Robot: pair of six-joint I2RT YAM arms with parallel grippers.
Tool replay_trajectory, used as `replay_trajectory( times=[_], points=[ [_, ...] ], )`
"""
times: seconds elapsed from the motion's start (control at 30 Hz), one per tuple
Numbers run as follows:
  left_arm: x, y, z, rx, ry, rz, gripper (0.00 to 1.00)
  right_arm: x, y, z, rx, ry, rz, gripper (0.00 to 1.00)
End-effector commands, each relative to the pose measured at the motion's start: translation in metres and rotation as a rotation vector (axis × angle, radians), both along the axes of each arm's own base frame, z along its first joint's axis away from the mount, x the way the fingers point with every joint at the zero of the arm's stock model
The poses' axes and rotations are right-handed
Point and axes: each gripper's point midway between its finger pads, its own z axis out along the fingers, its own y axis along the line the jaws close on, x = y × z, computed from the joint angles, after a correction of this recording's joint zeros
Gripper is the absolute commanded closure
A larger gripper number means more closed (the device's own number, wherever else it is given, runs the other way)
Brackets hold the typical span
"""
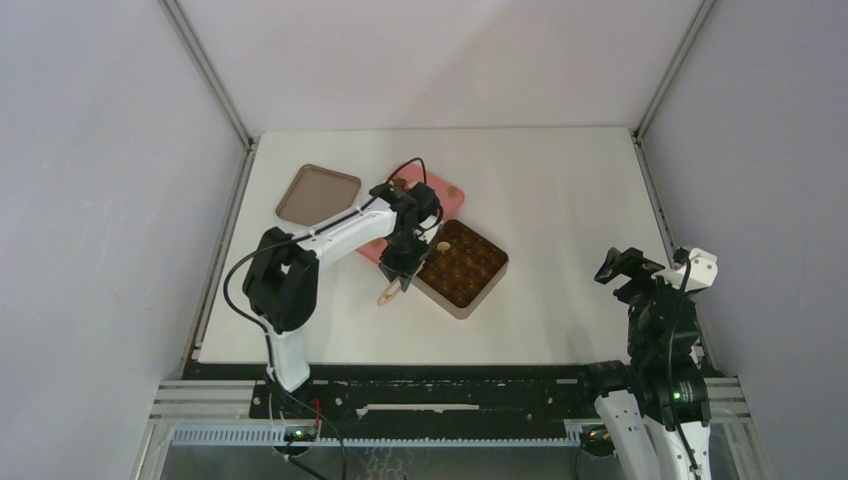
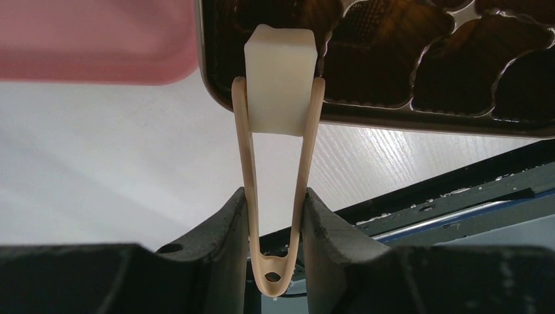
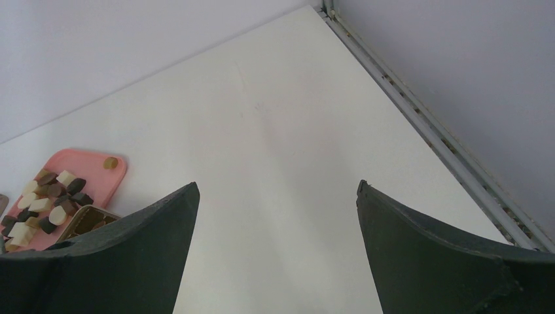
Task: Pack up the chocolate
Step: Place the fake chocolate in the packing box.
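Left gripper (image 2: 273, 196) partly closed, fingers squeezing wooden tongs (image 2: 245, 163) near looped end. Tong tips pinch cream-white chocolate (image 2: 280, 78), a blocky piece. Piece sits at corner of tin (image 2: 393, 119), over its rim; contact with dark insert unclear. Pink tray (image 2: 98, 39) just beside tin on white table (image 2: 98, 150). Other chocolates (image 3: 46, 203), dark, brown and cream, heaped on tray. Right gripper (image 3: 275, 196) spread wide, holding nothing, well apart at right.
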Motion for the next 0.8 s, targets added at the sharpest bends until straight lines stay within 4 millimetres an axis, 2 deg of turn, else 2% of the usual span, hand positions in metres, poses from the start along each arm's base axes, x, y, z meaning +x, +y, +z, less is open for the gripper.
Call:
replay_trajectory(
  times=[0.0,0.5,0.77],
  points=[
    [0.013,-0.014,0.011,-0.035,-0.046,0.0,0.64,0.001,0.0,0.01,-0.013,-0.038,0.006,0.02],
    [0.015,-0.01,0.008,0.003,-0.045,0.006,0.56,0.001,0.001,0.01,-0.012,-0.038,0.011,0.02],
    [0.012,-0.01,0.022,-0.026,-0.067,0.005,0.57,0.003,0.004,0.011,-0.011,-0.037,0.031,0.02]
  ],
)
